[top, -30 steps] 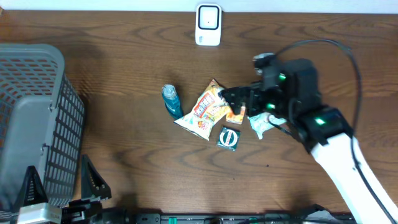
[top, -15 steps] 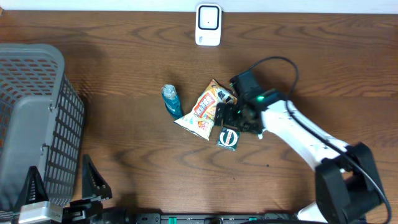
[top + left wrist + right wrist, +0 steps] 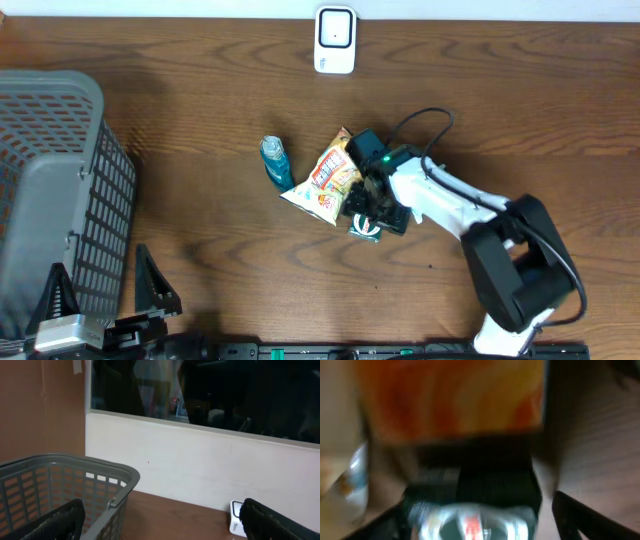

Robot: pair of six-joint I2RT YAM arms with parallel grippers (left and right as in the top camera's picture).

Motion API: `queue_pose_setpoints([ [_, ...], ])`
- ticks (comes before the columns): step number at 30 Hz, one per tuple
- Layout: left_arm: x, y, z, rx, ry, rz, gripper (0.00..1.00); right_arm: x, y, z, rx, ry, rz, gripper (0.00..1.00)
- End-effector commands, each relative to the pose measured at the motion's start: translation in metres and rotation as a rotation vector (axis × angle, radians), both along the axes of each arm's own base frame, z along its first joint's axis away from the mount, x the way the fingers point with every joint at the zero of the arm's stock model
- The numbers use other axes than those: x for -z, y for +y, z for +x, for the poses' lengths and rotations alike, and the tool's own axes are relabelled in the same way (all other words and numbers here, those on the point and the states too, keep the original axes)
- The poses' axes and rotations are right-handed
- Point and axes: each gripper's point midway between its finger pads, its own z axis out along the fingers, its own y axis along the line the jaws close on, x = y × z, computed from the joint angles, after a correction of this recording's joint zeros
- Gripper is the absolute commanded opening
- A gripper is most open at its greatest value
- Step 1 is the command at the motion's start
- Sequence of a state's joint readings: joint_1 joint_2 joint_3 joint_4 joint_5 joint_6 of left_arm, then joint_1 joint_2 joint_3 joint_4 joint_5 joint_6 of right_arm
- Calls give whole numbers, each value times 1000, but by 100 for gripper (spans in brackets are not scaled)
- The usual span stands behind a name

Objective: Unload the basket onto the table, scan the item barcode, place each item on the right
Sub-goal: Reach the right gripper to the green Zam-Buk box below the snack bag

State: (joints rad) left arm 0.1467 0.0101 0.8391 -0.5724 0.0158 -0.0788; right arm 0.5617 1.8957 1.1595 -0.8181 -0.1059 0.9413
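Your right gripper [image 3: 369,207] hangs low mid-table by the crinkly orange-yellow snack bag [image 3: 328,180]; can't tell if it's gripping yet. Mind the white plastic scanner box [image 3: 335,40] up top: pinch the small dark-green square packet [image 3: 365,228] underneath by one edge.

Table [image 3: 200,110]: dark brown, wavy wood grain. Basket [image 3: 50,85]: grey, open grid pattern on the walls. Scanner [image 3: 335,40]: white, grey face panel. Bottle [image 3: 275,163]: teal-blue. Snack bag [image 3: 330,178]: orange-yellow and white, red lettering. Small packet [image 3: 366,226]: black with a white-green ring. In my right wrist view the small packet [image 3: 470,495] is blurred, black with white and a red spot. My right arm [image 3: 445,203]: white, black joints, green light. My right gripper [image 3: 370,205]: black. My left fingers [image 3: 55,522]: black. Wall [image 3: 200,470]: off-white.
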Motion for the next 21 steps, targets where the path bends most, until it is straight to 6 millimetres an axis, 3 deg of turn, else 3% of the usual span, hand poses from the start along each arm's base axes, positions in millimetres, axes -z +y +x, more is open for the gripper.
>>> queue_pose_setpoints([
  [1,1,2,-1,-9,-7,-6,98,0,0,10,-34,-2,41,70],
  [6,1,2,-1,-9,-7,-6,98,-6,9,17,-183,-40,81,70],
  [9,1,2,-1,-9,-7,-6,98,-15,23,22,-468,-97,157,67],
  [12,1,2,-1,-9,-7,-6,98,-20,16,20,-772,-117,127,64],
  [13,1,2,-1,-9,-7,-6,98,-20,9,16,-939,-110,98,70],
  [15,1,2,-1,-9,-6,-7,98,-19,4,19,-1015,-120,50,82],
  [16,1,2,-1,-9,-7,-6,98,-18,0,25,-1033,-134,13,96],
  [18,1,2,-1,-9,-7,-6,98,-21,-11,43,-1065,-182,-101,99],
  [21,1,2,-1,-9,-6,-7,98,-32,-7,48,-1026,-188,-102,99],
])
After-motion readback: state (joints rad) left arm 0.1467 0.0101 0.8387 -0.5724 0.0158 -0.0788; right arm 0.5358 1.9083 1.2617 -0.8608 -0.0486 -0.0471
